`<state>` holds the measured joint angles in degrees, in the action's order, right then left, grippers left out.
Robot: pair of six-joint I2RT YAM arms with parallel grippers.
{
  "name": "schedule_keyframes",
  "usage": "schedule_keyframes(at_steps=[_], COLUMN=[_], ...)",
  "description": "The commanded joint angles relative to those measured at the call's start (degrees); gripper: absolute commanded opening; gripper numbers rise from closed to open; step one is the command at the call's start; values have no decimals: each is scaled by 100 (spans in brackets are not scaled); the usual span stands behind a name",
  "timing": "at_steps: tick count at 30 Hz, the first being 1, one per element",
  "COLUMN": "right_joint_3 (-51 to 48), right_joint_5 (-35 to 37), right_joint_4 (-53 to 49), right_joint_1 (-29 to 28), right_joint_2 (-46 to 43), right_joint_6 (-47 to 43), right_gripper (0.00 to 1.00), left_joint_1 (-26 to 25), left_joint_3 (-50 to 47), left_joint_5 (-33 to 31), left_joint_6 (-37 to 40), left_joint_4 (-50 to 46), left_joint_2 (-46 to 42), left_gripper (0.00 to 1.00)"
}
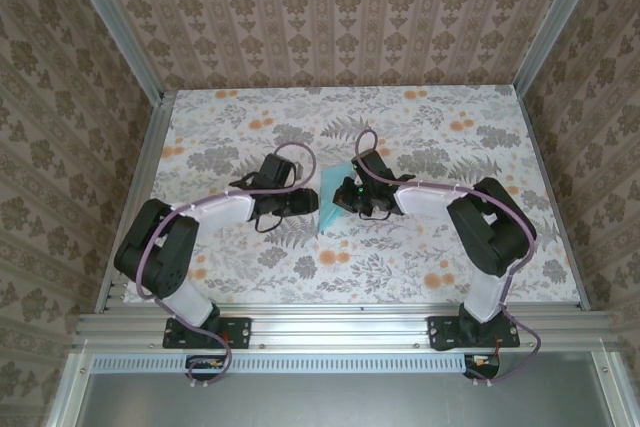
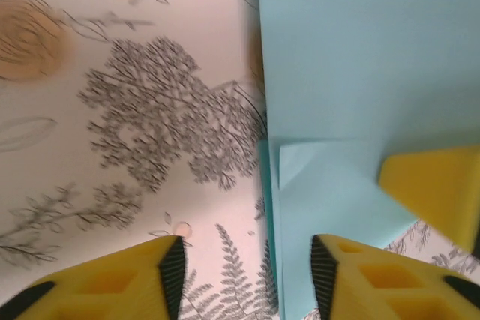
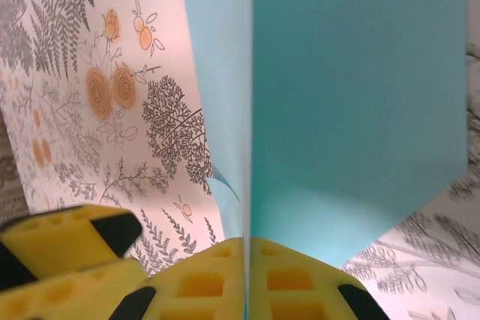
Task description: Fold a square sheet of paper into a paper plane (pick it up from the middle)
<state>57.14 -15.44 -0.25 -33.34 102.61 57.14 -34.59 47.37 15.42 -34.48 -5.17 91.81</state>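
The right claw [image 3: 247, 279] pinched the folded blue paper [image 3: 352, 95] shut; the left claw [image 2: 246, 275] stood partly open astride its edge. A tug might tear or skew it.

The table [image 1: 400, 267] has a white top with grey leaves and orange flowers on it. Three walls [image 1: 330, 7] stand around it, brown with rows of little flower shapes. Shiny metal posts [image 1: 113, 22] go up at the far corners. A metal rail [image 1: 340, 327] runs along the near edge. The light is soft and even.
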Motion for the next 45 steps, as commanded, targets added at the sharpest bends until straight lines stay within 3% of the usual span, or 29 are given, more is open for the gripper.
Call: schedule_keyframes(at_steps=[1,10,20,31,45], right_joint_3=[-75,37,99,107,176], right_joint_5=[874,1337,1123,953,767], right_joint_4=[-881,-1390,-1293,-1245,-1223], right_joint_1=[-97,-144,-127,-41,12], right_joint_2=[-280,-463,-482,-461,-351], right_joint_6=[500,1338,1940,2057,2038], right_gripper=[1,0,1,2,2], left_joint_1=[-178,-658,-1144,-1219,-1389], left_joint_3=[-406,-911,-1081,-1270,-1387], left_joint_5=[181,201,-364,-531,-645], left_joint_6=[325,930,2109,2359,2905], left_joint_4=[608,1422,2135,3254,4189], left_joint_2=[-220,-643,-543,106,655], left_gripper=[58,77,66,47,44])
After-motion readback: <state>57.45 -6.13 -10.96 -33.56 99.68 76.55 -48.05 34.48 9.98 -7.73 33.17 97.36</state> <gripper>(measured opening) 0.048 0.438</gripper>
